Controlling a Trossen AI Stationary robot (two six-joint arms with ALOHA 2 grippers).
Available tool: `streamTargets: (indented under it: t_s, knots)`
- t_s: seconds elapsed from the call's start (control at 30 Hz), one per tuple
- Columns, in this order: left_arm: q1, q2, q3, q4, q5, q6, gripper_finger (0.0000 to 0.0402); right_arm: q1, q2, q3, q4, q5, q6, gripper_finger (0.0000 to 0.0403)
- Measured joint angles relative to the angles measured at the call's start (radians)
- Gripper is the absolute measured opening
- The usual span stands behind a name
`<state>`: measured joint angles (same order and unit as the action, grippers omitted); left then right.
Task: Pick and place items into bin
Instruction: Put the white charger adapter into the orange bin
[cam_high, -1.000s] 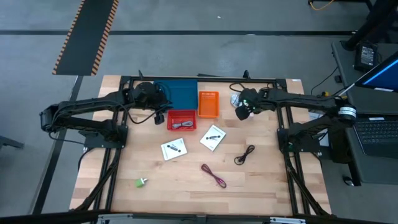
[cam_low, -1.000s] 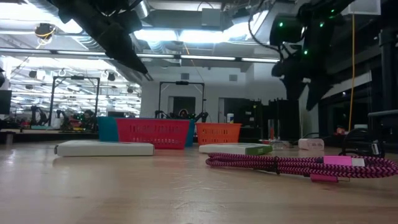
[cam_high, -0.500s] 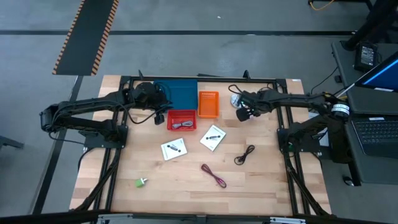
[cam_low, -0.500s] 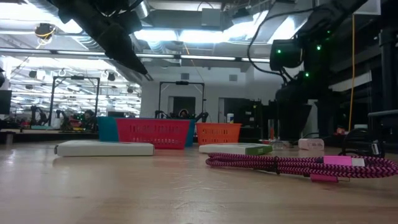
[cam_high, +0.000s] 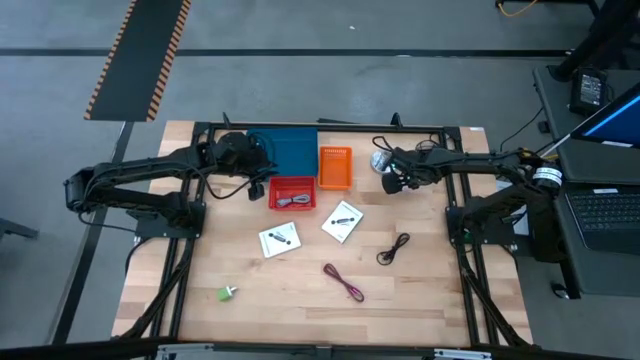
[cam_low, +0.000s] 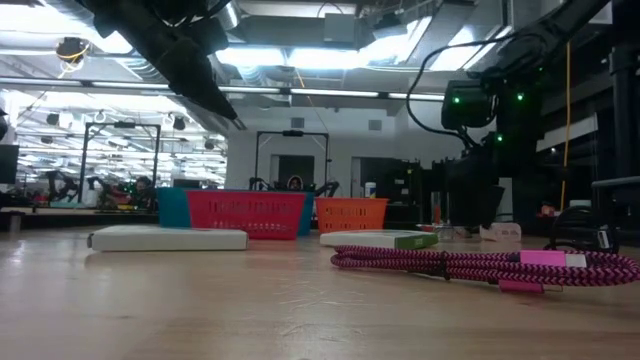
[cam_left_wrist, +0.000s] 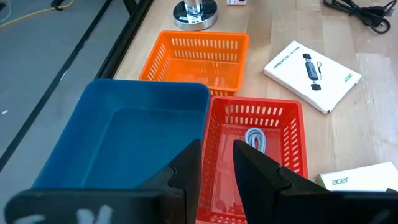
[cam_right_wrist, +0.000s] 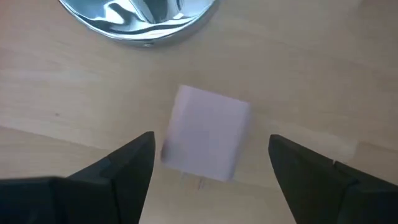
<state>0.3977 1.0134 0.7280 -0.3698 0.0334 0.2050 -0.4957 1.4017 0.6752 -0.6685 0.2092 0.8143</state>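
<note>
Two wide-spread fingers of the right gripper (cam_right_wrist: 208, 171) are held over a pale pink cube (cam_right_wrist: 205, 140) near the table's (cam_high: 300, 300) far right corner. The left gripper (cam_left_wrist: 216, 165), jaws narrowly parted and empty, is poised above the red basket (cam_left_wrist: 292, 124); two white cards (cam_high: 340, 222) are seen mid-table.

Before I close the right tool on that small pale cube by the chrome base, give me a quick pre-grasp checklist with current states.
1. Right tool open: ok, fingers spread wide.
2. Pale cube centred between the fingers: ok in the right wrist view.
3. Cube apart from the chrome base: ok, bare wood between them.
4. Tool low enough to grip: nearly; the fingers are low over the table.
5. Left tool out of the way: ok, it hangs over the red basket, far from the cube.
6. Orange basket free to receive: ok, looks empty.
</note>
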Motion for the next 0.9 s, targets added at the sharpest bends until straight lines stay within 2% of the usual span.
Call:
streamTargets:
  t_s: [0.2, 0.53, 0.9]
  knots:
    - [0.0, 0.0, 0.0, 0.0, 0.0, 0.0, 0.0088, 0.0, 0.0, -0.038, 0.09, 0.0, 0.005, 0.0292]
    - [0.0, 0.0, 0.0, 0.0, 0.0, -0.002, 0.0088, -0.026, -0.002, -0.096, 0.116, 0.006, 0.017, 0.0289]
    - [0.0, 0.0, 0.0, 0.0, 0.001, -0.018, 0.0088, -0.026, 0.0, -0.101, 0.192, 0.058, -0.114, 0.022]
